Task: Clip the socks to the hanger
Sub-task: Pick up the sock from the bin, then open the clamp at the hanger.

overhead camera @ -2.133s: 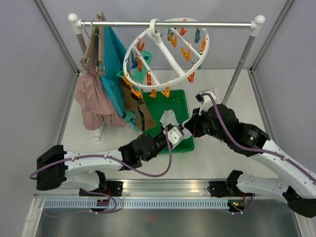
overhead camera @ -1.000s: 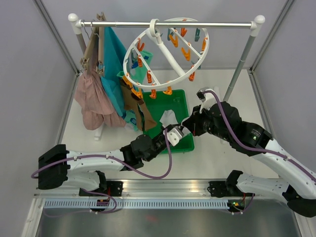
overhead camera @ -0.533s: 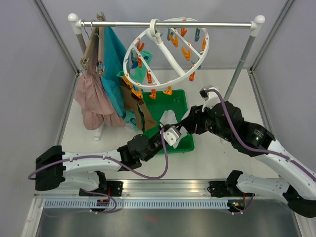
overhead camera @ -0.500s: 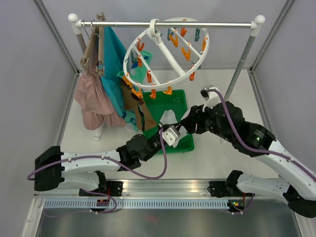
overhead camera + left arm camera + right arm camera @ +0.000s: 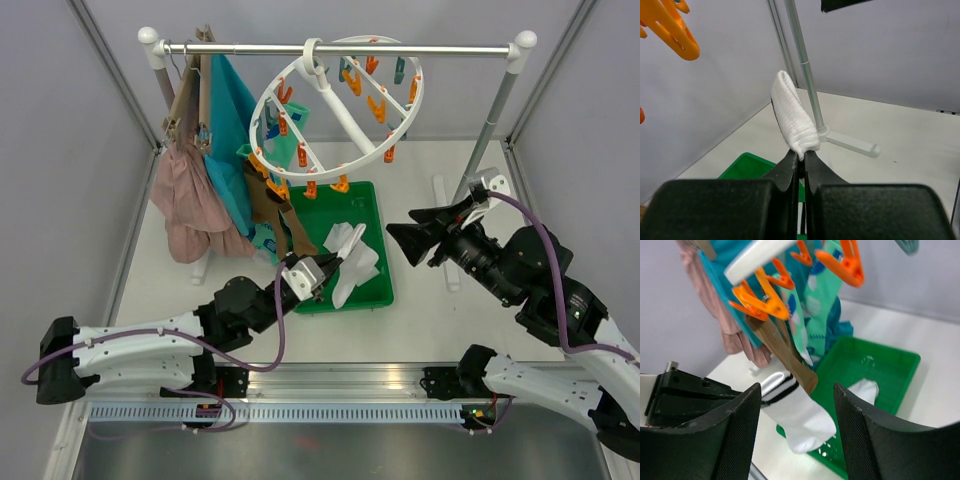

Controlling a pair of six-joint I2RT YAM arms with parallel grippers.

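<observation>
A: Left gripper [image 5: 800, 158], what is its state?
B: Clenched on the white sock [image 5: 791, 116]. It pinches a folded edge, and the rest stands up above the fingertips in the wrist view. The right wrist view shows dark stripes on the cuff, next to the gripper. In the top view the sock hangs over the front part of the green tray [image 5: 350, 205].
A: And the right gripper [image 5: 405, 226]?
B: Released, jaws wide apart, nothing betw. them. It is to the right of the tray, apart from the sock, pointing toward it.
A: Where is the hanger [image 5: 350, 118]?
B: Hooked on the rail [image 5: 250, 47] at the back, tilted. A brown sock [image 5: 785, 355] & a mint sock [image 5: 817, 295] w/ white dots hang from its left-front side, by the orange pegs [image 5: 760, 302].
A: Anything else in the tray?
B: Yes, a second white sock [image 5: 864, 389] lies inside it.
</observation>
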